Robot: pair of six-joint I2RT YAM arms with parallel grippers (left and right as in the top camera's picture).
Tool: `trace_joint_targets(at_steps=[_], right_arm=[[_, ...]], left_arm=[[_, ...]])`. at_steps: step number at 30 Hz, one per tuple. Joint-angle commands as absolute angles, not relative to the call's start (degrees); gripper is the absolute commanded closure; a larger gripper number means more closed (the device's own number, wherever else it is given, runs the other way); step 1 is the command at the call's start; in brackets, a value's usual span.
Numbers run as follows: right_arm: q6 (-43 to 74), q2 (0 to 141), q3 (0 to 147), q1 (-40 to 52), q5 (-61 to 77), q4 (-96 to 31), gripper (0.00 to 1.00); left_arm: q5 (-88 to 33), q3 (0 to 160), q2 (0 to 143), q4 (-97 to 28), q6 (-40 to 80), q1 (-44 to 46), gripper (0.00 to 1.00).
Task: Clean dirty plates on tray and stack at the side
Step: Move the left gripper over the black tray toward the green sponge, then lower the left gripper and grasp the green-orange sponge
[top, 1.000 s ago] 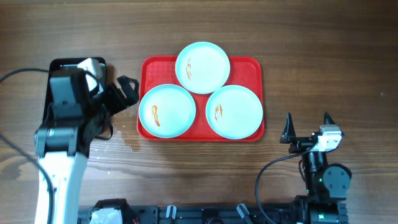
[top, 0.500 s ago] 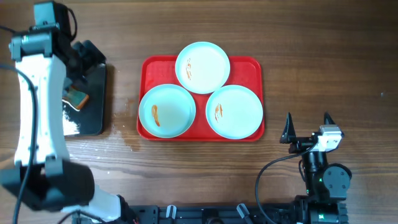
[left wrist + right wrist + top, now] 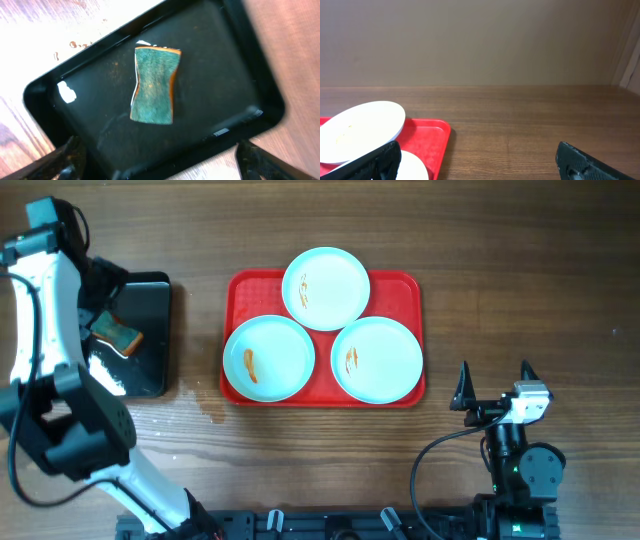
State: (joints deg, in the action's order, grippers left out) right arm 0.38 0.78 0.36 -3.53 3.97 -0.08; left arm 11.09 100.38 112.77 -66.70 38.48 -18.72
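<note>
Hanging over the black tray point(image 3: 220, 75), my left gripper point(image 3: 160, 147) has its jaws spread wide and holds nothing. One sponge point(image 3: 154, 85) lies flat in the middle of that tray, green scouring face up. It sits just ahead of the gap between my fingers and touches neither one.

My right gripper point(image 3: 493, 385) is raised high over the near right of the table point(image 3: 520, 260), jaws likewise apart and empty. From its wrist camera the red tray point(image 3: 427, 135) lies ahead and to the left, clear of both fingertips, with the rim of one plate raised above it.

From overhead I count three dirty plates, all on the red tray point(image 3: 405, 285) and well apart from both my grippers. The near-left plate point(image 3: 268, 358) and the near-right plate point(image 3: 376, 360) sit side by side. The far plate point(image 3: 326, 288) overlaps both of their rims and juts past the tray's far edge. Each one is pale blue-white and carries a small orange-brown smear.

The black tray lies to the left of the red one, with a strip of bare wood between them. So there are three plates, two trays and one sponge.

Everything rests on dark brown wood with a long grain. Beyond the table's far edge stands a plain beige wall point(image 3: 480, 40).
</note>
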Motion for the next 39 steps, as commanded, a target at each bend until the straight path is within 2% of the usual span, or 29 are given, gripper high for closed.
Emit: trace_joint_targets(at_steps=[1,5,18,21,25,26,27,28,39], right_arm=[[1.5,0.3,0.3,-3.7,3.2,0.0,0.0],[1.5,0.3,0.3,-3.7,3.2,0.0,0.0],[1.5,0.3,0.3,-3.7,3.2,0.0,0.0],[1.5,0.3,0.3,-3.7,3.2,0.0,0.0],[1.5,0.3,0.3,-3.7,3.2,0.0,0.0],[1.5,0.3,0.3,-3.7,3.2,0.0,0.0],[1.5,0.3,0.3,-3.7,3.2,0.0,0.0],[1.5,0.3,0.3,-3.7,3.2,0.0,0.0],[1.5,0.3,0.3,-3.7,3.2,0.0,0.0]], left_arm=[[12.1,101.1,118.4,-66.1,39.5,-19.4,0.14],[12.7,101.1,123.6,-64.7,39.5,-20.1,0.2],[12.5,101.1,130.8,-63.8,39.2,-21.6,0.22],[12.5,101.1,130.8,-63.6,39.2,-21.6,0.43],[12.5,101.1,130.8,-63.6,39.2,-21.6,0.6],[12.5,101.1,130.8,-63.6,39.2,-21.6,0.72],[12.5,101.1,130.8,-63.7,39.2,-21.6,0.91],[12.5,101.1,130.8,-63.8,39.2,-21.6,0.96],[7.1,101.9,128.4,-65.1,39.3,-21.6,0.96]])
